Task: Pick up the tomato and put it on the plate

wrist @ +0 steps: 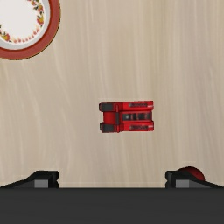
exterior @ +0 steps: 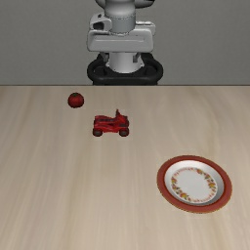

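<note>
Pincer (wrist: 112, 179) wide open, fingertips (wrist: 41, 178) spread far apart with nothing between them; no hold on anything. Hand appears to hang well above the bench (exterior: 39, 195), looking straight down. Tomato (exterior: 75, 99) lies on the bench near the robot's base, toward the exterior view's left. In the wrist view a sliver of it peeks out just beside one fingertip, outside the gap and not between the fingers. Red toy car (wrist: 127, 116) sits on the bench out beyond the fingertips, roughly between tomato and plate, apart from both. Plate (exterior: 194, 183), red-rimmed with a patterned border, lies well apart from the tomato, toward the exterior view's right, and carries nothing. Judgement: task at its very start. No step done; approach, grasp, lift, carry and release all remain. Pincer would need to shift sideways over the tomato before descending. Car lies close to the likely carry path.
</note>
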Motion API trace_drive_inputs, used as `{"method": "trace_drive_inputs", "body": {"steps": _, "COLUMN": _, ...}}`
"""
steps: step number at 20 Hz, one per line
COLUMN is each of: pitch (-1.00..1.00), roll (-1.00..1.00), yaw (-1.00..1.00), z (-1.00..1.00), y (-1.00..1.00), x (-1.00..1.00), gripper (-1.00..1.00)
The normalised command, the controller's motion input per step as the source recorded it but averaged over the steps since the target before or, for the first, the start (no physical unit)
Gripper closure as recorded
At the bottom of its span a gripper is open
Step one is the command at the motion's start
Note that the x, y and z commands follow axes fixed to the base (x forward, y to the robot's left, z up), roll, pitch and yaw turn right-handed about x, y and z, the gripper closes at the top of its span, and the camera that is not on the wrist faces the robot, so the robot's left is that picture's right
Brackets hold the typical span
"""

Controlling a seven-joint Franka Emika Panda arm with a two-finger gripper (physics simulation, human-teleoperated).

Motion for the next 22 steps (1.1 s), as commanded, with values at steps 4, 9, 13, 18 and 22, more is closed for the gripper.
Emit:
{"method": "trace_drive_inputs", "body": {"steps": 4, "pitch": 0.00, "roll": 0.00, "yaw": 0.00, "z": 0.00, "y": -1.00, "x": 0.00, "gripper": -1.00}}
{"method": "trace_drive_inputs", "body": {"steps": 9, "pitch": 0.00, "roll": 0.00, "yaw": 0.00, "z": 0.00, "y": -1.00, "x": 0.00, "gripper": -1.00}}
{"method": "trace_drive_inputs", "body": {"steps": 13, "pitch": 0.00, "roll": 0.00, "yaw": 0.00, "z": 0.00, "y": -1.00, "x": 0.00, "gripper": -1.00}}
{"method": "trace_drive_inputs", "body": {"steps": 18, "pitch": 0.00, "roll": 0.00, "yaw": 0.00, "z": 0.00, "y": 0.00, "x": -1.00, "gripper": -1.00}}
{"method": "trace_drive_inputs", "body": {"steps": 22, "pitch": 0.00, "roll": 0.00, "yaw": 0.00, "z": -0.25, "y": -0.25, "x": -0.50, "gripper": -1.00}}
